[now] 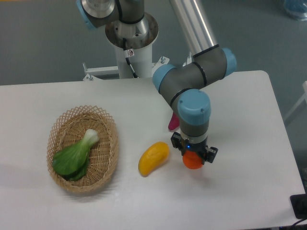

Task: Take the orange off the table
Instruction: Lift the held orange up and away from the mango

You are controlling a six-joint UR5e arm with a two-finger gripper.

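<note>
A: Fixed camera, single view. Looking down on the white table (249,120) from the front. Arm reaching in from the pedestal (128,40) at the back, wrist pointing straight down.

B: Gripper?

A: Gripper (194,157) low over the right-centre of the table, black fingers (176,142) on either side of the orange (193,161). Clamped on the orange, as far as visible: fruit sitting right between the fingertips, lower half showing below them.

B: Orange on the surface or off it?

A: Off it, slightly. Soft shadow directly beneath and to the right.

B: Neighbours?

A: Yellow-orange mango-shaped fruit (153,158) lying tilted just left of the gripper, apart from the orange, not touching. Pink object (173,121) behind the wrist, mostly hidden by the arm; shape unclear.

B: Further left?

A: Oval wicker basket (108,170) well apart on the left side of the table. Green leafy vegetable with white stalk (76,155) lying inside it, stalk end pointing up and right.

B: Anything else?

A: Dark object (300,207) at the bottom-right edge of frame, off the table corner. Grey floor behind.
</note>
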